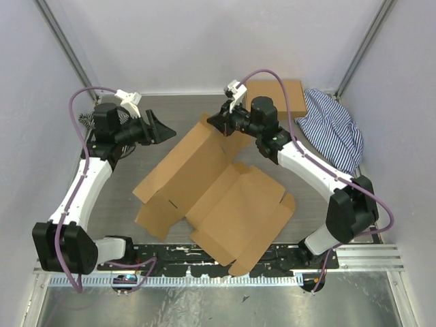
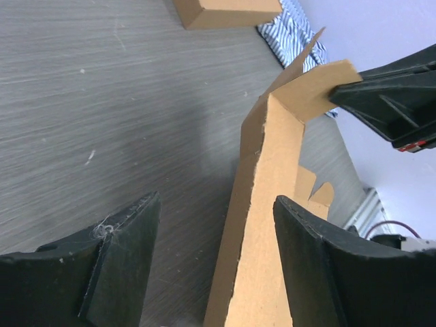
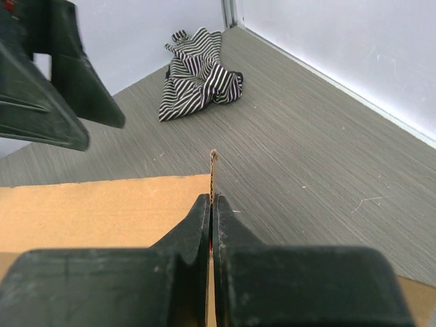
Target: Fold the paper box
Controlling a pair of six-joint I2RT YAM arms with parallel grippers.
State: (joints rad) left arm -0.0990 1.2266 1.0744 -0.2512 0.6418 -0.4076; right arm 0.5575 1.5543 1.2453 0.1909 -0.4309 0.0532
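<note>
The paper box point(image 1: 225, 197) is an unfolded brown cardboard sheet in the middle of the table. Its far panel is lifted and stands tilted. My right gripper point(image 1: 215, 123) is shut on the top corner flap of that panel, and the thin edge point(image 3: 213, 160) sticks out just past the fingertips of the right gripper point(image 3: 212, 199). My left gripper point(image 1: 166, 129) stands open to the left of the raised panel. In the left wrist view the panel's edge point(image 2: 262, 225) rises between the wide-apart fingers of the left gripper point(image 2: 216, 199), close to the right finger point(image 2: 306, 245), and touches neither pad.
A ready-made brown cardboard box point(image 1: 276, 94) lies at the back right. A striped cloth point(image 1: 334, 126) sits beside it, and another striped cloth point(image 1: 85, 121) lies behind the left arm. Walls close in the back and both sides.
</note>
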